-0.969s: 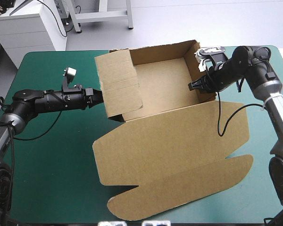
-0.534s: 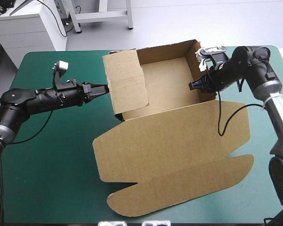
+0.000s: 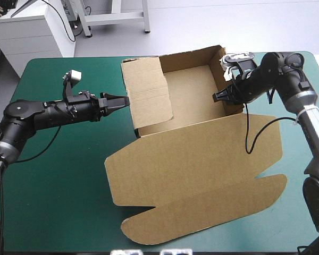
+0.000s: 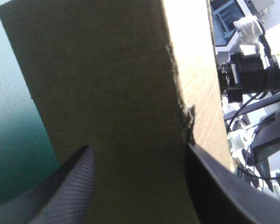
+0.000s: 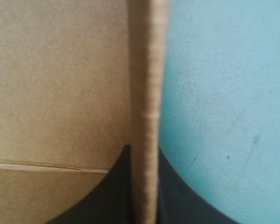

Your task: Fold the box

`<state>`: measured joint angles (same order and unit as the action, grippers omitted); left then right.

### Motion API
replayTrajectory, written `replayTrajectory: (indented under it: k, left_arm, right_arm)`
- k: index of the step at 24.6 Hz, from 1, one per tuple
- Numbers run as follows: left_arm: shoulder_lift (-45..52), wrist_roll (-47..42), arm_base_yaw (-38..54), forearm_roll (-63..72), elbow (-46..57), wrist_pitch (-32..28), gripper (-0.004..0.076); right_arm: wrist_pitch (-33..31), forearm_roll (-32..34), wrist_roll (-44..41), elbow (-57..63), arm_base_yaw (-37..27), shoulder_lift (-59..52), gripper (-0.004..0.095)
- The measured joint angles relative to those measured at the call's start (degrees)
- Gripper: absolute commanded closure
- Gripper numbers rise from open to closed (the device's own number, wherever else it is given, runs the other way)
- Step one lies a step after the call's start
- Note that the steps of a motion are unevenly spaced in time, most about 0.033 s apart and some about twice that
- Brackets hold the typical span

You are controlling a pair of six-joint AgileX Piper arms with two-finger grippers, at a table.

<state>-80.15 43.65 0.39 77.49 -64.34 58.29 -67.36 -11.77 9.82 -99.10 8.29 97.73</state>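
High view: pushed further inward since earlier, the left wall of the box [image 3: 191, 159], on the table [image 3: 58, 175], with left gripper [image 3: 122, 99] at it. Light, stiff board; best taken by wall edges. Left wrist: left gripper [image 4: 137, 148] spread apart, wall ahead. Right wrist: right gripper [image 5: 143, 149] clamped on right wall's edge.

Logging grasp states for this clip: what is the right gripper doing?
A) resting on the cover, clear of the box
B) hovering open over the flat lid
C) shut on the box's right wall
C: in the right wrist view the right gripper pinches the box wall's raised edge between its fingers.
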Motion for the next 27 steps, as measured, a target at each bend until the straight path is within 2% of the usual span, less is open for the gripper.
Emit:
replayTrajectory:
  k: [6,11,17,22,27]
  left_arm:
    - [0.0,-0.2,0.0,7.8,0.0,-0.6,0.0209]
    - [0.1,-4.8,-0.6,1.5,-0.3,-0.1,0.0209]
    - [1.8,-19.1,-6.7,-16.8,-4.6,-6.4,0.0209]
    - [2.3,-34.2,-14.7,-32.2,-8.3,-12.7,0.0209]
    - [2.3,-50.1,-20.8,-48.3,-8.7,-15.2,0.0209]
  right_arm:
    - [-0.3,0.1,-0.1,0.0,0.0,0.0,0.0924]
    - [-0.6,0.3,-0.1,0.0,0.0,0.0,0.0920]
    - [-0.1,0.6,-0.1,0.0,0.0,0.0,0.0914]
    - [0.1,1.5,-0.3,-0.6,0.6,0.0,0.0912]
    - [0.0,3.7,-0.9,-3.3,2.1,0.0,0.0912]
